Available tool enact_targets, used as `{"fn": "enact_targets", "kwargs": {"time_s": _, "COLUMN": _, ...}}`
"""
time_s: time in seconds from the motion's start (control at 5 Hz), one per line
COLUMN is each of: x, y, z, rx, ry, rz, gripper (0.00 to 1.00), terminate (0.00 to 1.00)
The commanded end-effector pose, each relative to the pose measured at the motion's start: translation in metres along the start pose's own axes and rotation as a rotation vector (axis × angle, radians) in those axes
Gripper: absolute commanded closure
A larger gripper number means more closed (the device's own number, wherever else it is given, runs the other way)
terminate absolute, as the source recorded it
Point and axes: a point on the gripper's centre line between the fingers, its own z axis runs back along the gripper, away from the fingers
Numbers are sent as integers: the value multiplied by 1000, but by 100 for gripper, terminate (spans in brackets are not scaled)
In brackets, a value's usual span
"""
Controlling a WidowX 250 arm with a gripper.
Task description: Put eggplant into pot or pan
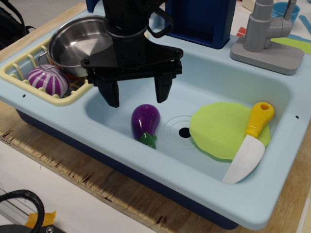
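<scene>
The black tool (137,92) hangs fingers-down over the pale blue toy sink (272,160), jaws spread wide and holding nothing. The purple eggplant (145,121) lies on the sink floor just below and between the fingertips, untouched, its long axis running front to back with the green stem cap toward the near rim. The steel pot (75,43) sits behind the tool in the yellow rack (19,77).

No readable txt, labels, brands or nos. anywhere: nothing on the items near the pincer (137,94), nor on anything farther off.
</scene>
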Motion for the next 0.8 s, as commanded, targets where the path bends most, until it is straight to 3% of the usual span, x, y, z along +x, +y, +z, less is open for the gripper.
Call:
{"fn": "enact_targets", "kwargs": {"time_s": 0.0, "x": 0, "y": 0, "z": 0, "rx": 0, "ry": 0, "rz": 0, "gripper": 0, "terminate": 0}}
{"fn": "enact_targets", "kwargs": {"time_s": 0.6, "x": 1, "y": -2, "z": -33, "rx": 25, "ry": 62, "rz": 20, "gripper": 0, "terminate": 0}}
